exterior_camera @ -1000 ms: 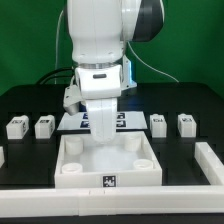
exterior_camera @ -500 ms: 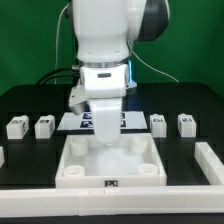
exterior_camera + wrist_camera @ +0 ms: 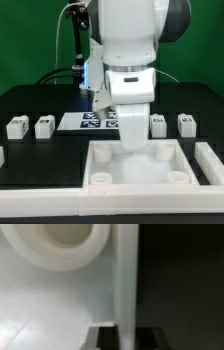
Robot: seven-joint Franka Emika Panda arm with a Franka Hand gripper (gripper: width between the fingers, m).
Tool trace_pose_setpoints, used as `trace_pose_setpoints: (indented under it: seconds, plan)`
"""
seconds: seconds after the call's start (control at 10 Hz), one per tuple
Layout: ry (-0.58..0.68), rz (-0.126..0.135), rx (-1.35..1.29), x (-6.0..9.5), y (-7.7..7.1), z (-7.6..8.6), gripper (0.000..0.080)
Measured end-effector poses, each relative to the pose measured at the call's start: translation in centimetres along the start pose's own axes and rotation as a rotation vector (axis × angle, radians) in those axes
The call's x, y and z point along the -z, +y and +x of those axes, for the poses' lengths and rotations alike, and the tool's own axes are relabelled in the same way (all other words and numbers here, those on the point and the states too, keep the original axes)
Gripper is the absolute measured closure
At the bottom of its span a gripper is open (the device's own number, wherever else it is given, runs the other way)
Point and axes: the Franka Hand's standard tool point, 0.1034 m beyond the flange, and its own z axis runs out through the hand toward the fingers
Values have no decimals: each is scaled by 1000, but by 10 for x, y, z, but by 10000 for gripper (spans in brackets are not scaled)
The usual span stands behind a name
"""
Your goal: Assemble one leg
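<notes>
Four small white legs with tags stand on the black table in the exterior view: two at the left point(image 3: 15, 127) point(image 3: 44, 126) and two at the right point(image 3: 157, 123) point(image 3: 186, 123). My gripper point(image 3: 134, 141) touches none of them. It is shut on the back wall of the large white square tray-like piece point(image 3: 140, 184), which has round corner sockets. In the wrist view the two dark fingers point(image 3: 100, 339) clamp the tray's thin upright wall point(image 3: 125, 280), and the gripper point(image 3: 125, 339) sits over it. One round socket point(image 3: 60, 241) shows beside the wall.
The marker board point(image 3: 85, 120) lies behind the tray, partly hidden by the arm. A white raised border runs along the table's front point(image 3: 40, 197) and up the exterior view's right point(image 3: 212, 158). Cables hang behind the arm.
The arm and the tray it holds have slid toward the exterior view's right. The tag on the tray's front face no longer shows.
</notes>
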Motion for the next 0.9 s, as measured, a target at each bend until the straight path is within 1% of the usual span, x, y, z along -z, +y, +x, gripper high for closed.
trace_pose_setpoints:
  seconds: [0.1, 0.3, 0.4, 0.6, 0.7, 0.8, 0.9]
  plan:
    - [2, 0, 13, -1, 0, 9, 735]
    - [7, 0, 19, -2, 0, 17, 735]
    - [10, -2, 19, -2, 0, 20, 735]
    - [11, -7, 18, -2, 0, 20, 735]
    - [11, -5, 17, -2, 0, 19, 656]
    - [11, -4, 16, -3, -1, 19, 656]
    - [11, -4, 16, -3, -1, 18, 461]
